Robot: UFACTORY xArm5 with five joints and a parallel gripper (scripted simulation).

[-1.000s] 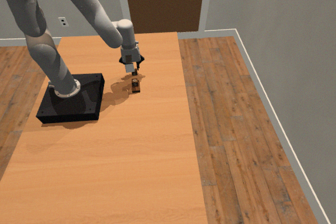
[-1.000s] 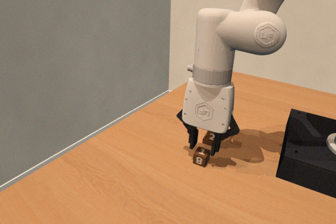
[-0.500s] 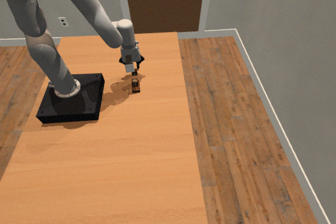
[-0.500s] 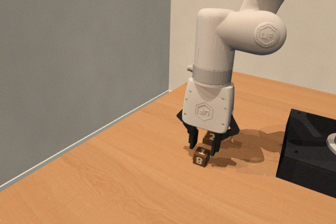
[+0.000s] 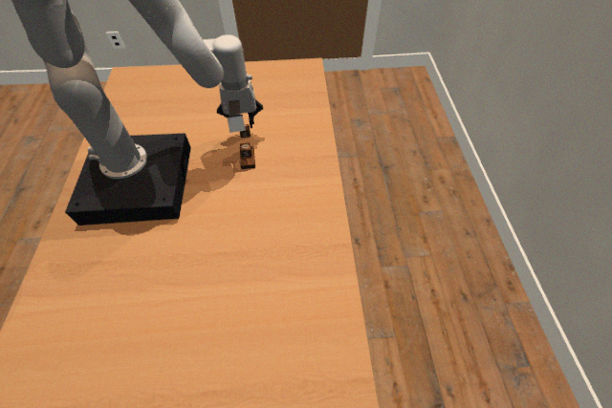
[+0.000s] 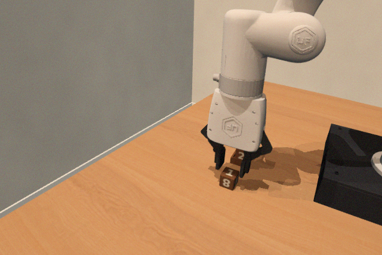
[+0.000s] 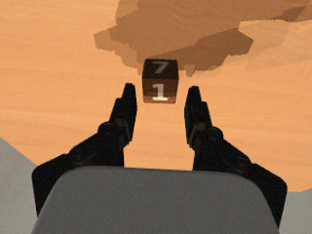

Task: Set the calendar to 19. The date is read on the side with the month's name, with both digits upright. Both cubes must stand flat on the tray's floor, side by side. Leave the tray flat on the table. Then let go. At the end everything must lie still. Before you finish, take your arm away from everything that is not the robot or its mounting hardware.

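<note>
in the middle of the exterior view, one cube (image 5: 245,133) (image 6: 228,179) (image 7: 160,82) rests on the desk (image 5: 222,294) (image 6: 123,209) (image 7: 49,97), outside the tray (image 5: 248,164) (image 6: 235,161), showing 1 on top and 8 on a side. the claw (image 5: 244,127) (image 6: 230,172) (image 7: 161,97) hangs over it, fingers apart, gripping nothing. the second cube (image 5: 245,149) (image 6: 240,154), showing a 2, sits at the tray, partly hidden behind the claw there. the date isn't set to 19.

1, 8, 7 on cube (image 5: 245,131) (image 6: 228,178) (image 7: 160,82)
</note>
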